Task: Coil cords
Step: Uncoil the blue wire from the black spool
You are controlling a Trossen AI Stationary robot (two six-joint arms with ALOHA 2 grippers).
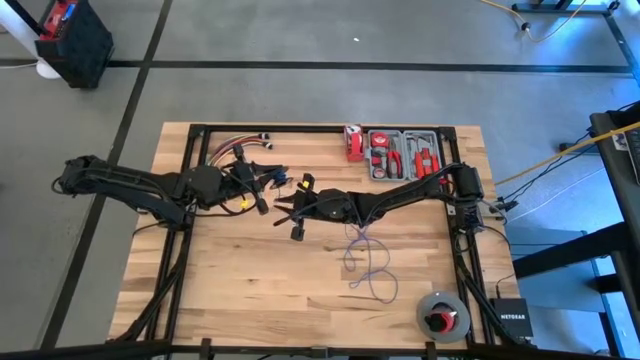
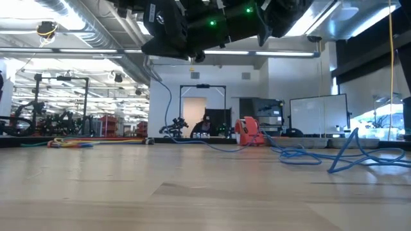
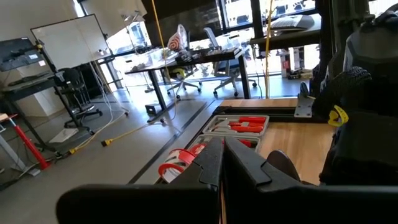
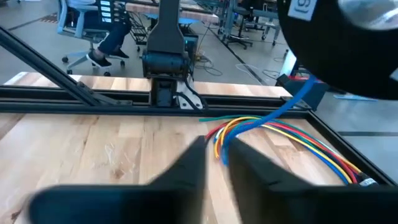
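The thin blue cord lies in loose loops (image 1: 366, 262) on the table's right half, also seen in the low view (image 2: 308, 155). One strand rises from the loops under my right arm. In the right wrist view a stretch of cord (image 4: 280, 109) slants through the air into my right gripper (image 4: 216, 152), which is closing on it above the table's middle (image 1: 283, 212). My left gripper (image 1: 265, 200) is raised just left of it, fingers shut (image 3: 222, 152). Blue cord shows at the left fingertips. My right gripper has the cord between its two fingers; the strand (image 4: 231, 140) runs into the narrow gap at their tips. The fingers point toward the table's far left. That stretch is clear of the table, and the loops (image 1: 372, 280) lie on the wood.
A bundle of red, yellow, green and blue wires (image 1: 235, 150) lies at the far left, beyond both grippers (image 4: 298, 134). A red tool case (image 1: 405, 155) and a red tape measure (image 1: 354, 142) stand at the far edge. A grey reel (image 1: 443, 315) is at the near right.
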